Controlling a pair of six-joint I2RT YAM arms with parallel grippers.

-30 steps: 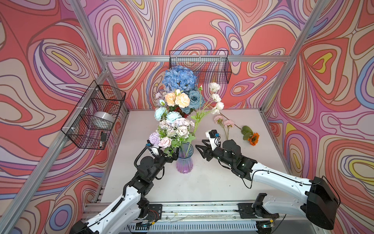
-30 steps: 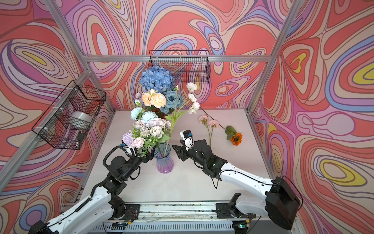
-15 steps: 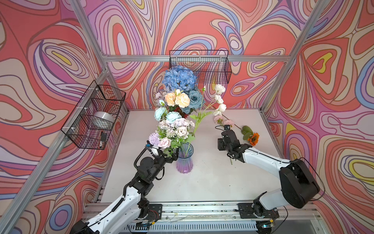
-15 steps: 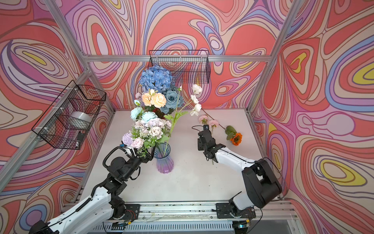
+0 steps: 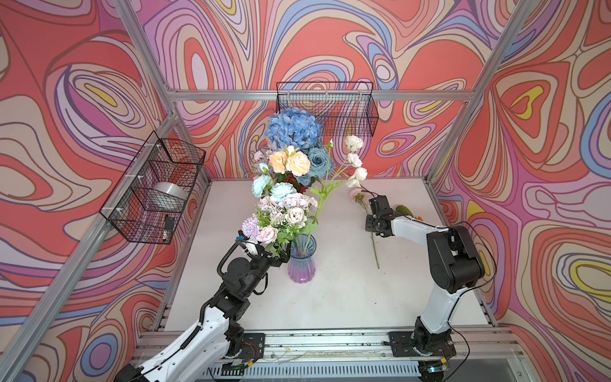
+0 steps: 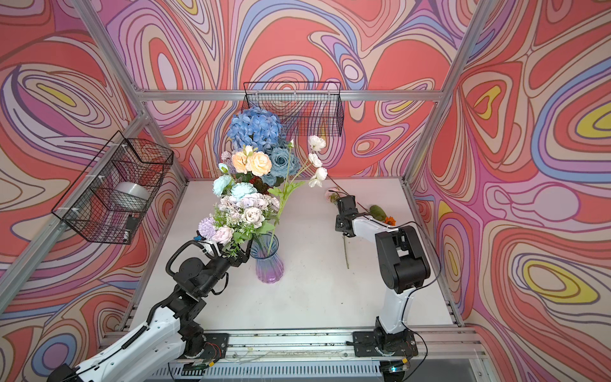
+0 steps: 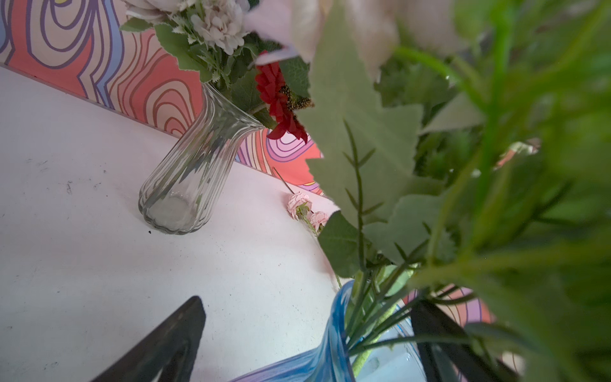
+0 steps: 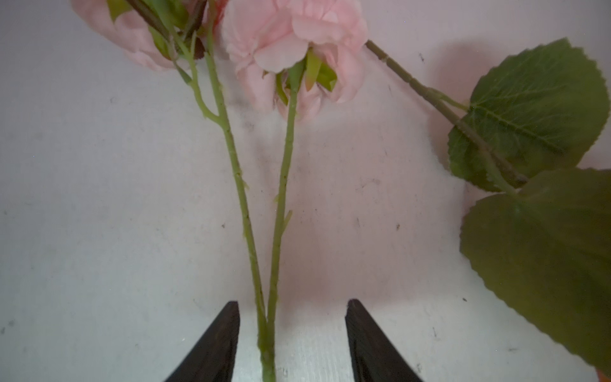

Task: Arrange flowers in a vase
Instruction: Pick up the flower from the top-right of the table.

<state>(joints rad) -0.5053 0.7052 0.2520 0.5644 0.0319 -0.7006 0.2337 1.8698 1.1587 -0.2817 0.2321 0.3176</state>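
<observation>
A blue-purple vase [image 5: 301, 261] [image 6: 269, 261] stands mid-table, packed with flowers [image 5: 284, 211], and a white-bloomed stalk [image 5: 355, 158] leans out of it to the right. Behind it a clear glass vase [image 7: 195, 165] holds taller blooms topped by a blue hydrangea [image 5: 292, 127]. My left gripper [image 5: 281, 258] [image 7: 307, 301] is open, its fingers on either side of the blue vase's rim and stems. A pink rose stem [image 5: 373, 241] [image 8: 267, 314] lies on the table. My right gripper [image 5: 372, 215] [image 8: 291, 301] hangs over it, open, with the stem between its fingers and untouched.
An orange sunflower [image 5: 418, 217] with broad leaves [image 8: 535, 115] lies just right of the rose, near the right wall. Wire baskets hang on the left wall [image 5: 152, 191] and the back wall [image 5: 325, 109]. Metal frame posts edge the table.
My right arm has swung from beside the blue vase to the far right, over the pink rose stem, and its jaws have narrowed slightly. The white stalk now leans free. The left arm has not moved.
</observation>
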